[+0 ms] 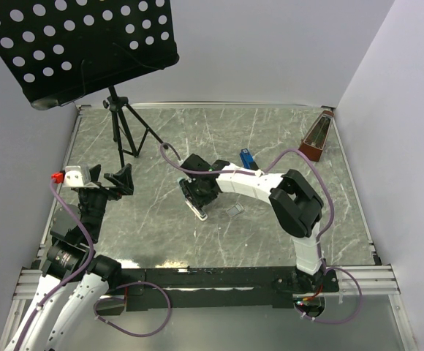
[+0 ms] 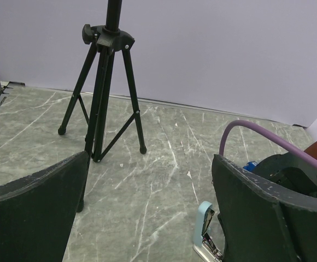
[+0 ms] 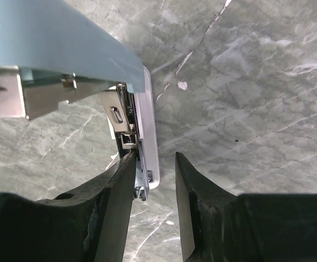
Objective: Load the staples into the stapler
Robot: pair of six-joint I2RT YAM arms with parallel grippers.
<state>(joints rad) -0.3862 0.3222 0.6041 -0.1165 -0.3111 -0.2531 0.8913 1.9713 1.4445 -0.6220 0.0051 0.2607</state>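
The stapler (image 1: pixel 197 208) lies open mid-table; here it is light blue with a white base and a metal magazine. In the right wrist view its lid (image 3: pixel 60 43) is swung up and the magazine (image 3: pixel 127 117) is bare, with a ribbed silvery strip at its near end. My right gripper (image 3: pixel 154 164) is open just over that end, its left finger (image 3: pixel 120 185) touching the magazine's side. It shows in the top view (image 1: pixel 199 191). A small greyish piece (image 1: pixel 234 210) lies just right of the stapler. My left gripper (image 2: pixel 150 207) is open and empty, well to the left (image 1: pixel 115 181). No whitish box is in view.
A black music stand (image 1: pixel 80 44) on a tripod (image 1: pixel 128 135) stands at the back left. A small dark blue object (image 1: pixel 246 158) lies behind the right arm. A brown metronome (image 1: pixel 316 139) stands at the back right. White walls enclose the table.
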